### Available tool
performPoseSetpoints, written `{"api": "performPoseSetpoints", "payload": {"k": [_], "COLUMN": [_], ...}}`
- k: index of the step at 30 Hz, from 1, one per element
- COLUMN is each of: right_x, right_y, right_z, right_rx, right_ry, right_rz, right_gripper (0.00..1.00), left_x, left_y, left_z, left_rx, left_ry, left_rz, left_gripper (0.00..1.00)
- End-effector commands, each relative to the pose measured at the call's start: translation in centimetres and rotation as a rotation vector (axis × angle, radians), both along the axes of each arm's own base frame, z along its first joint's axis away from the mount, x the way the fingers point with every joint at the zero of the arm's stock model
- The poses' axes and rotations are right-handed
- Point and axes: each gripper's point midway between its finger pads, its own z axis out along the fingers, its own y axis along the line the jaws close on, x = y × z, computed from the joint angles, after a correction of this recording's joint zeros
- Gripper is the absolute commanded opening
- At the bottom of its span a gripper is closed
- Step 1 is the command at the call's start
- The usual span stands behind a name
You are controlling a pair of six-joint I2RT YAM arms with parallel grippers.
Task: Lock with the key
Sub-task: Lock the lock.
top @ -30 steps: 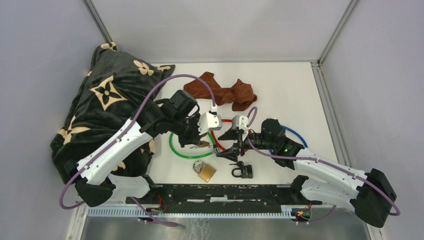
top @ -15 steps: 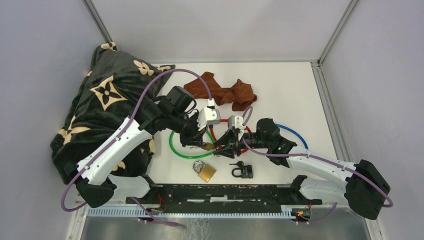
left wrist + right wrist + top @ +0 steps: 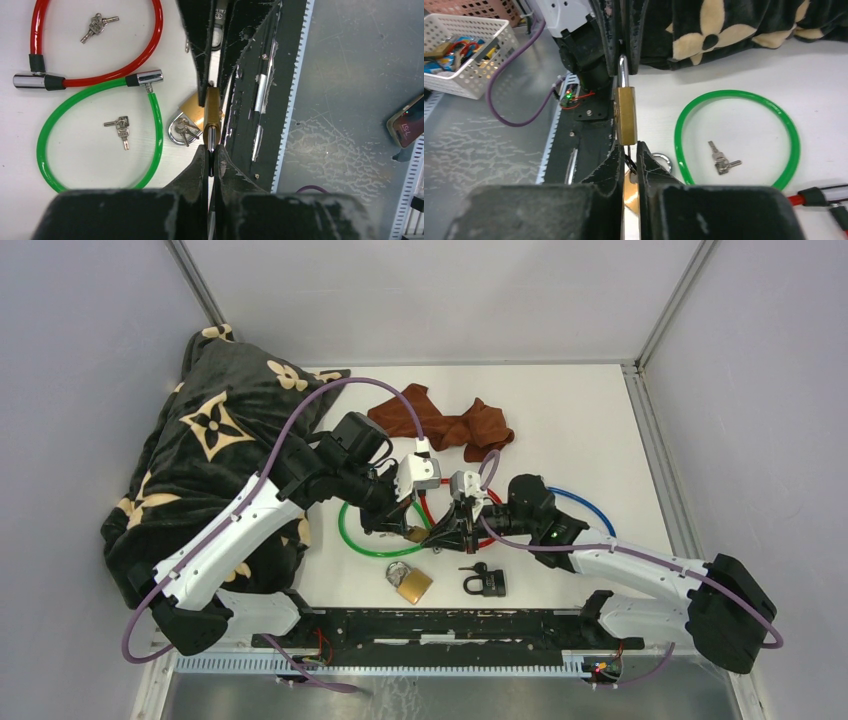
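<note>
The right gripper (image 3: 628,145) has swung left and narrowed onto the small key (image 3: 628,153) under the brass padlock (image 3: 626,115). The left gripper (image 3: 210,157) clamps the padlock's shackle (image 3: 623,70) above the near middle of the white bench (image 3: 580,420), so turning looks ready to begin.

Lab, walled test table (image 3: 560,405), parts basket (image 3: 480,70)

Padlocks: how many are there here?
3. One brass padlock is held up by the left fingers; a second brass padlock lies near the table's front edge; a black padlock lies just right of it. Others may be hidden.
</note>
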Motion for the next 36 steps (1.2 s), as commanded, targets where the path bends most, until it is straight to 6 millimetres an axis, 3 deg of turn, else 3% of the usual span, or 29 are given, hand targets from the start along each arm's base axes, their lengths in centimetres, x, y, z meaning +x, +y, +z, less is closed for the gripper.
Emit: {"api": "performPoseSetpoints", "payload": {"k": [1,6,14,23,36], "right_x": [-0.2,-0.3,3.0,3.0,3.9], "right_y": [0.6,-0.1,-5.6,-6.5,-8.1], "right_z": [2.9,2.3,-5.3,-5.7,-10.0], "right_rx": [0.070,0.056,-0.080,-0.100,-0.203], "right_ry": [-0.053,-0.083,0.005,-0.006,0.033], "right_rz": [0.031,0.021,-0.189,-0.215,-0.299], "right_gripper": [0.00,0.00,0.00,0.00,0.00], "left_x": [0.2,0.4,2.5,2.6,3.3], "left_y": [-1.0,-0.7,0.6,0.8,0.5], "left_z": [2.5,2.5,3.8,3.2,4.8], "left_rx": [-0.091,-0.079,-0.047,-0.040,-0.088], "left_ry": [-0.028,-0.053,-0.196,-0.184,-0.199], "left_rz": [-0.002,-0.001,0.052,0.074,0.096], "left_gripper": [0.02,0.02,0.02,0.02,0.02]}}
